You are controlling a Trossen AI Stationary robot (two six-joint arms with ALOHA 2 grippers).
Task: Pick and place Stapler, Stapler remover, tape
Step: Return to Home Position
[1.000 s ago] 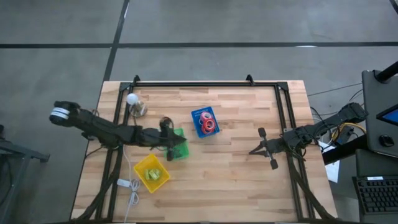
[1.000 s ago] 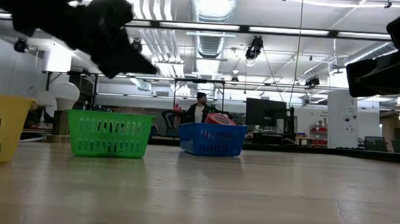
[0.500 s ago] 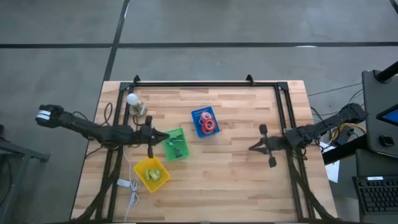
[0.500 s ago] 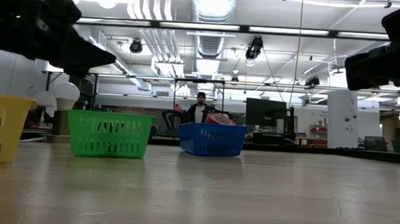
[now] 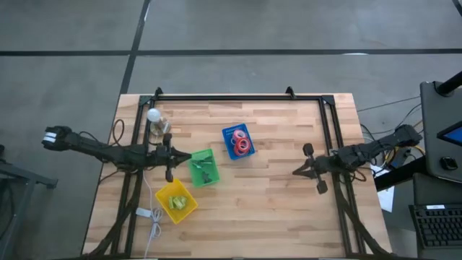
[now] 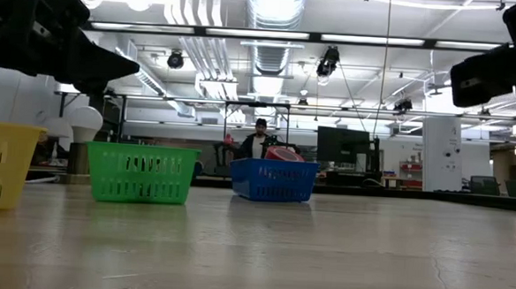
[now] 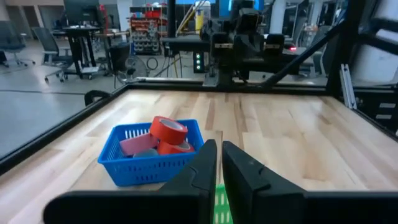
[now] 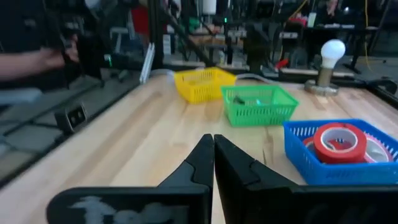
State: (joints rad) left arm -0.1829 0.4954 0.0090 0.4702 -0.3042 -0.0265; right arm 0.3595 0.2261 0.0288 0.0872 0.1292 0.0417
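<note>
Tape rolls (image 5: 242,144) are seen in the blue basket (image 5: 226,133), nearer the left gripper (image 5: 188,155) than the right gripper (image 5: 296,172) — both pairs of fingers (image 7: 204,171) narrow, nothing held.

Bright ceiling lights (image 6: 274,2) glare overhead, and the table (image 6: 323,254) is evenly lit, with faint shadows.
</note>
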